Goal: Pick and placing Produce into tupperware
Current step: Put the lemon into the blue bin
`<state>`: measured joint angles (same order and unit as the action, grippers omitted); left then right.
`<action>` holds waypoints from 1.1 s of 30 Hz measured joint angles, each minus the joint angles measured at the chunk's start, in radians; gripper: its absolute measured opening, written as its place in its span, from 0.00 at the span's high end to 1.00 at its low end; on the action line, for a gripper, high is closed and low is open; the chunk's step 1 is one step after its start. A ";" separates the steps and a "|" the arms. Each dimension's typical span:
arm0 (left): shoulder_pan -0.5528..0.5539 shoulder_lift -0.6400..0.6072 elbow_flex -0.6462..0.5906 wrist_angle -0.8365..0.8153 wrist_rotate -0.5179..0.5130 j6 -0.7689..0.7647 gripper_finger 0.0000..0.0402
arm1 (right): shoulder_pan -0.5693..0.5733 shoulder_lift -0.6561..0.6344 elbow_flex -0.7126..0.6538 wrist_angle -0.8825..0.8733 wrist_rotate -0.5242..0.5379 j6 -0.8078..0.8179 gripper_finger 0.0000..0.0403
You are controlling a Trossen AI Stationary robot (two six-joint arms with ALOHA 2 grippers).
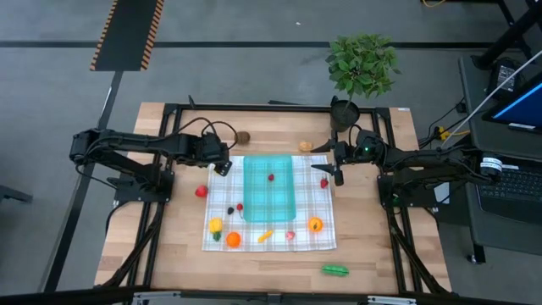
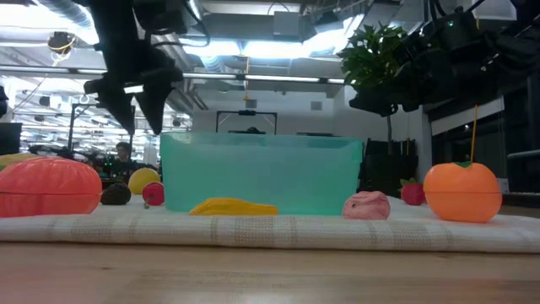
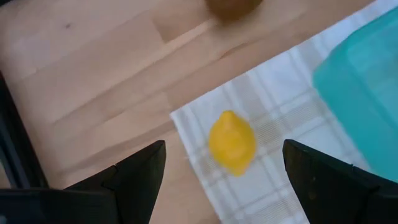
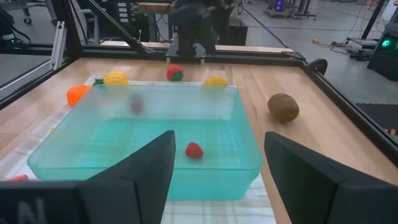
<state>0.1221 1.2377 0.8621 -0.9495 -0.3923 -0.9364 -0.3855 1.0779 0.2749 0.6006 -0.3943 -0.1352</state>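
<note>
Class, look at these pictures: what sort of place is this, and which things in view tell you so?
Probably a robotics lab or workshop: a framed wooden table, a computer workstation beside it, and hazard-striped floor tape on bare concrete.

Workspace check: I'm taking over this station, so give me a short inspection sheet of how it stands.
Surface: wooden table with a checked cloth in the middle.
Job's things: teal tupperware on the cloth holds one red piece; other produce is scattered on the cloth, with a green piece and a brown piece on bare wood.
Clutter: potted plant at the far edge.
Grippers: left pincer open over a yellow lemon; right pincer open beside the tupperware.
Cables: black cable looped at the left arm.
Surroundings: laptop on a stand to the right.
</note>
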 joint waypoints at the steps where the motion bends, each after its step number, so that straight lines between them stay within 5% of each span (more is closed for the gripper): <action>1: 0.000 0.000 -0.010 0.001 0.000 0.001 0.22 | 0.000 0.000 0.000 0.000 0.000 0.000 0.38; 16: 0.000 0.000 -0.059 0.029 0.001 -0.005 0.22 | 0.000 0.000 0.000 0.000 0.000 0.000 0.38; 33: -0.006 0.000 -0.177 0.275 0.070 -0.030 0.22 | 0.000 0.000 0.000 0.000 0.000 0.000 0.38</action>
<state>0.1165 1.2377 0.6852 -0.6748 -0.3228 -0.9668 -0.3855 1.0779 0.2749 0.6006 -0.3943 -0.1353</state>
